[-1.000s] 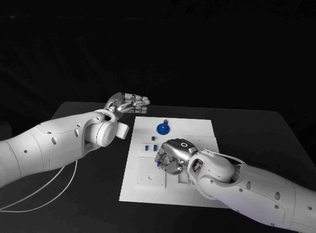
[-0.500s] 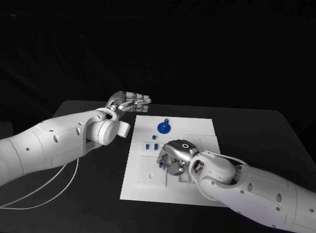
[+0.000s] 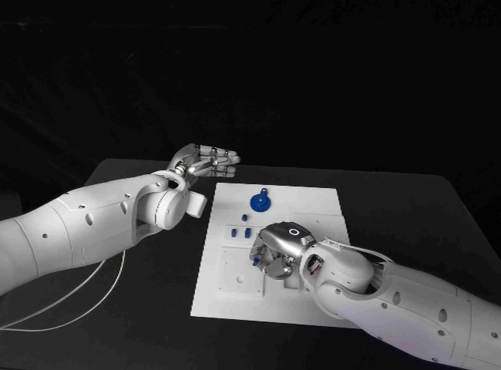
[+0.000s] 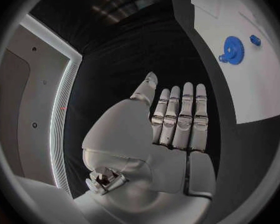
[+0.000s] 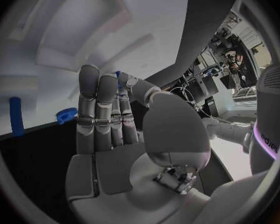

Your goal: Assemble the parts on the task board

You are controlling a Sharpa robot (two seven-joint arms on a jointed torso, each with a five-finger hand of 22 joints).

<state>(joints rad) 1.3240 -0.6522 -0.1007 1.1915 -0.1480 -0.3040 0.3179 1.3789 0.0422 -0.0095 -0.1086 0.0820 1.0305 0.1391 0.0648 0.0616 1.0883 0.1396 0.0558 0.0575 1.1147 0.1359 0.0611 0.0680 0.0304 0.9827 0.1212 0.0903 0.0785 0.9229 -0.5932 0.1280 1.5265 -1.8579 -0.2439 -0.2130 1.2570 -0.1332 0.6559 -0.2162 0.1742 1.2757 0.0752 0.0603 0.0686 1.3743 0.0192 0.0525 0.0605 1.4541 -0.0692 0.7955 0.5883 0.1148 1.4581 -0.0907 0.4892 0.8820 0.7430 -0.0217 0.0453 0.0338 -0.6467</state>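
Blue gear (image 4: 232, 50) beyond left hand (image 4: 177, 119), wrist view.

Dim, dark surroundings; the white task board (image 3: 278, 254) glares brightly, and wrist views bend at their rims.

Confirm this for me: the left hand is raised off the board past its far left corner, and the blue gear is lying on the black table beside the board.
Not quite. The blue gear lies on the white task board, near its far edge, not on the black table; the head view shows it. The rest holds: the left hand is raised off the board past its far left corner.
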